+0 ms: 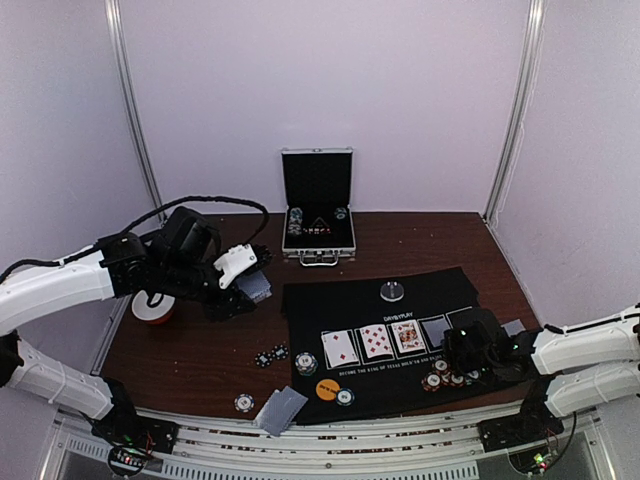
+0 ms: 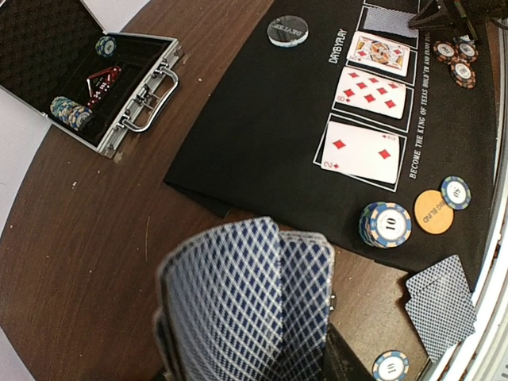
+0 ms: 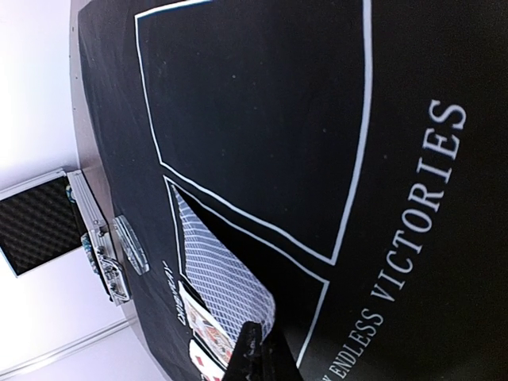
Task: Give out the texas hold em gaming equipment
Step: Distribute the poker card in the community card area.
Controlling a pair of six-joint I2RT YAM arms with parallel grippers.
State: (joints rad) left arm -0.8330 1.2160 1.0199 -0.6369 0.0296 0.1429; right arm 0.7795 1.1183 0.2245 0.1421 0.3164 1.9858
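My left gripper point(image 1: 252, 288) hangs over the brown table left of the mat, shut on a deck of blue-backed playing cards point(image 2: 246, 302) that hides its fingers. On the black mat point(image 1: 330, 310) three cards lie face up in a row: a two of diamonds point(image 2: 361, 151), an eight of diamonds point(image 2: 373, 93) and a king point(image 2: 381, 53). In the fourth box my right gripper point(image 3: 266, 349) is shut on the near corner of a face-down card point(image 3: 218, 270), lifted off the mat at that end. A silver-grey button point(image 1: 393, 291), an orange button point(image 1: 327, 389) and a chip stack point(image 2: 386, 225) rest on the mat.
The open silver case point(image 1: 318, 205) stands at the back with chips inside. A red-and-white round thing point(image 1: 153, 307) lies under the left arm. Two face-down cards point(image 1: 281, 408) and loose chips point(image 1: 271, 355) sit near the front edge. More chips point(image 1: 440, 378) lie below my right gripper.
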